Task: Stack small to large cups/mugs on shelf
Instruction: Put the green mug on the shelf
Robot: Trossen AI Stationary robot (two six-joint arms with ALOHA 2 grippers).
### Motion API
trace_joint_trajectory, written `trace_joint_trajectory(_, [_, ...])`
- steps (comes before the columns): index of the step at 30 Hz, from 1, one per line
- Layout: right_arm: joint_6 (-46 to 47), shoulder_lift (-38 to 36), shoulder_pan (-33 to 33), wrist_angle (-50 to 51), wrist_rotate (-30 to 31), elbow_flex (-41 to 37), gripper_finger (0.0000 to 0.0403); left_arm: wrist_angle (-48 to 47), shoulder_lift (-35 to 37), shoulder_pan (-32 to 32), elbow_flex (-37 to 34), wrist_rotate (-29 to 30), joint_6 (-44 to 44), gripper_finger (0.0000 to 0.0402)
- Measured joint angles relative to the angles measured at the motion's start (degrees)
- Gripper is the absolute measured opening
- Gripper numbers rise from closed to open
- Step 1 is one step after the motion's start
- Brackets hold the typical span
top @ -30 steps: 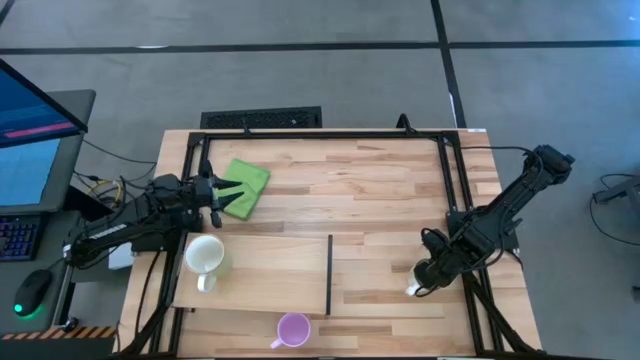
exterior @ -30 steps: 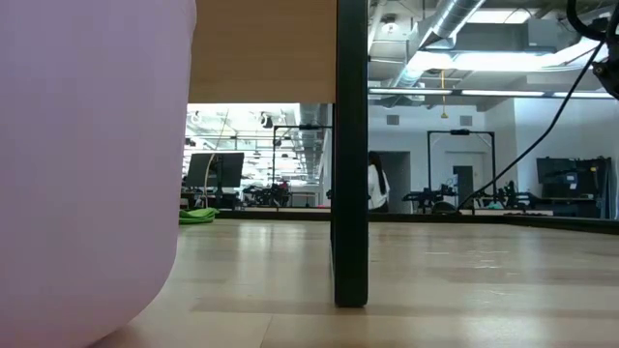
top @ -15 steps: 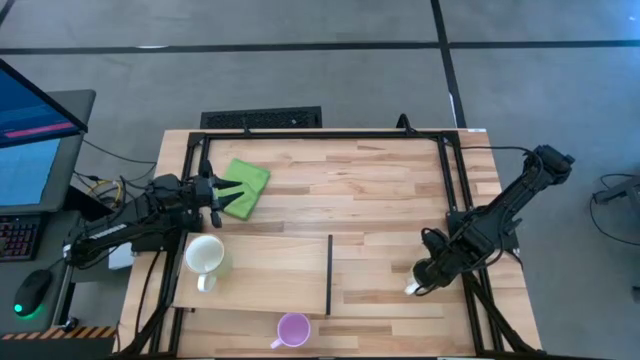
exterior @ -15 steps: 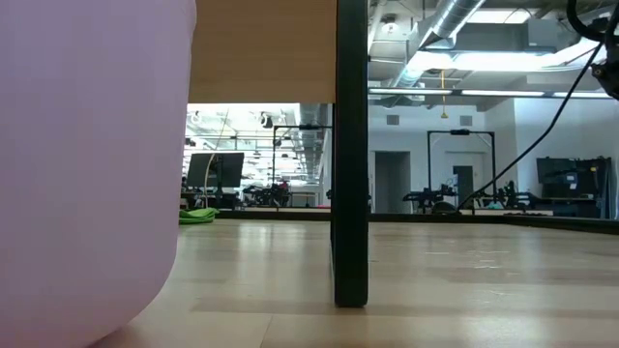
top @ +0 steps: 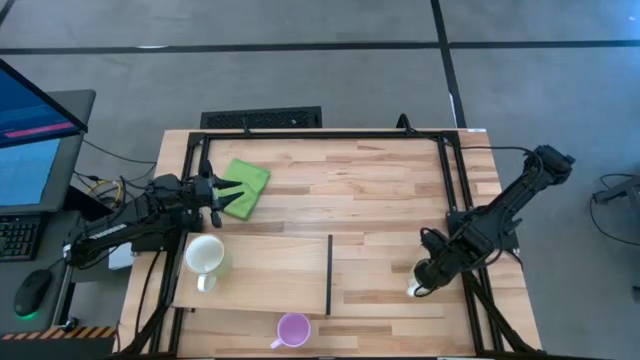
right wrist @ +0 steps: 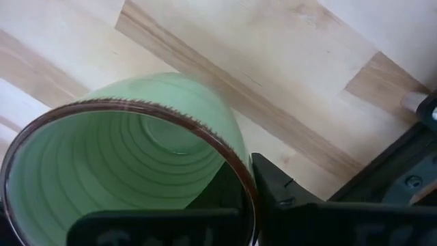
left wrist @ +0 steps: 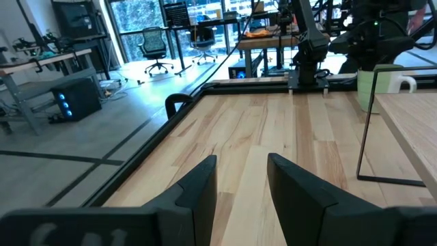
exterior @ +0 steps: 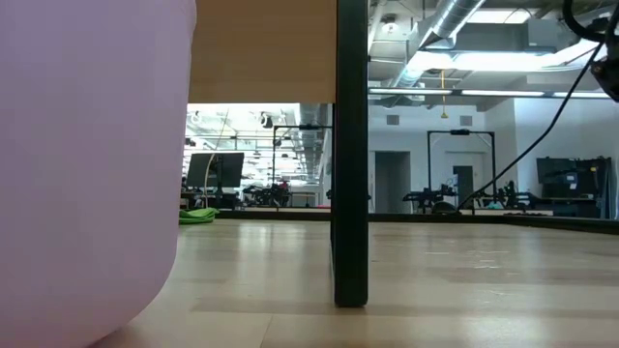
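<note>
My right gripper [top: 420, 280] points down at the table's right side, shut on the green mug [right wrist: 136, 143], which also shows far off in the left wrist view [left wrist: 371, 89]. The white mug [top: 205, 254] stands upright on the left part of the shelf [top: 270, 285]. The purple mug [top: 293, 328] stands on the table at the near edge and fills the left of the low view [exterior: 87, 164]. My left gripper [left wrist: 239, 195] hangs level and open at the far left, with nothing between its fingers. My right gripper holds the green mug by its wall at the brown rim [right wrist: 247, 179], one finger inside the mug and one finger [right wrist: 287, 198] outside. The fingers come from above, pointing down. Whether the mug's base rests on the table, I cannot tell.
A folded green cloth [top: 243, 187] lies at the far left beside my left gripper. The shelf's board stands raised on a dark end panel [exterior: 350, 155]. A black frame [top: 330, 135] runs round the tabletop. Bare wood lies between the shelf and my right gripper.
Neither gripper nor any mug has visibly moved. A person in the room behind the table has passed out of sight in the low view.
</note>
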State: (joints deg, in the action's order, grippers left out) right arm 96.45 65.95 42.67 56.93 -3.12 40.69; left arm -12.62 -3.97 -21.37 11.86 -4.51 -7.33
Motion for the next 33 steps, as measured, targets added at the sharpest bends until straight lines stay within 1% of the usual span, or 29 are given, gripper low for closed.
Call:
trace_joint_trajectory(8, [-7.14,0.0,-4.05,0.02,-0.04,0.0,0.0022,0.0,0.0,0.0,0.0,-0.02,0.0,0.0122])
trace_joint_trajectory(15, [-16.36,0.0,-10.95,0.18,0.12,0.02,0.0022,0.0,0.0,-0.01,0.0,-0.02,0.0,0.0122])
trace_joint_trajectory(21, [-25.57,0.06,-17.81,2.71,0.57,0.74,0.0022,0.0,0.0,-0.01,0.0,-0.02,0.0,0.0122])
trace_joint_trajectory(24, [-31.03,0.07,-20.99,5.23,2.82,3.25,0.0022,0.0,-0.01,0.0,0.0,-0.02,0.09,0.0122])
trace_joint_trajectory(30, [-41.0,0.04,-27.51,12.81,6.33,10.9,0.0022,0.0,0.0,-0.02,0.0,-0.04,0.31,0.0122])
trace_joint_trajectory(33, [-46.29,0.84,-31.29,15.84,7.16,14.56,0.0022,0.0,-0.01,-0.01,0.0,-0.06,0.33,0.0122])
